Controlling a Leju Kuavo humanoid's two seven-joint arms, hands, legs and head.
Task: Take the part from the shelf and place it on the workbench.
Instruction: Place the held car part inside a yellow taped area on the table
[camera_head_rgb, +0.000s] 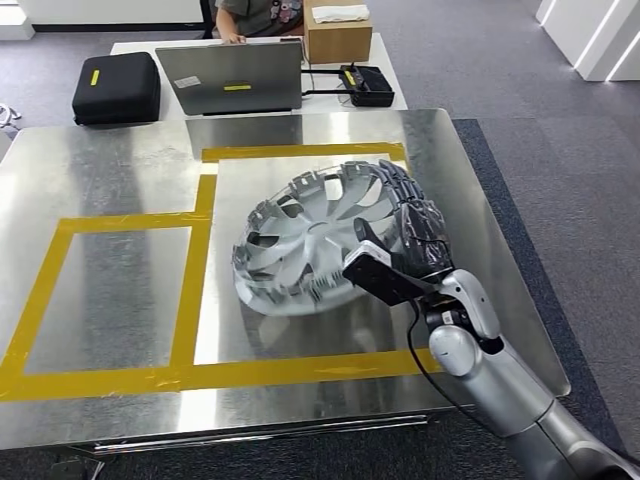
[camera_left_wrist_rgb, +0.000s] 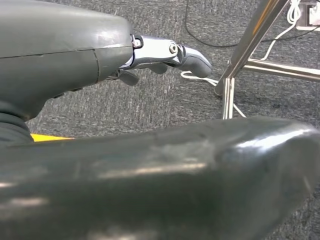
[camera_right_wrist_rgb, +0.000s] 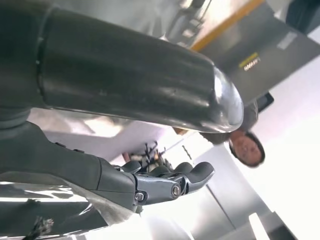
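While your right hand (camera_head_rgb: 413, 225) sits on the right rim of the wheel cover (camera_head_rgb: 317, 245), fingers (camera_head_rgb: 400, 190) draped over that rim, you can't tell from the head view whether they clamp it or just rest there. The right wrist view shows fingers partly curled with a gap to the thumb, nothing clearly pinched, so treat the grip as unconfirmed.

Wheel cover is tilted: its left edge is down on the workbench (camera_head_rgb: 113, 160), the right side is lifted under your hand. It lies inside the right-hand box of yellow tape (camera_head_rgb: 192, 265), toward that box's far-right corner. Judging by that, placement is nearly done; what's left is lowering the raised side and letting go.

Key relation: the part lies to the left of the right hand, contact at its right rim only. Release should go right and back toward the bench's near-right corner, away from the disc, or you'll drag it.

Left hand (camera_left_wrist_rgb: 166, 52) hangs low over carpet near a metal frame leg (camera_left_wrist_rgb: 230, 95), fingers loosely extended, holding nothing. It's well away from the part, so the right hand is the one to finish.

Risk: the disc may slide on the polished metal when the rim drops.

Beyond the far edge: a laptop (camera_head_rgb: 234, 75), a black case (camera_head_rgb: 117, 88), a cardboard box (camera_head_rgb: 337, 35), and a person seated there.
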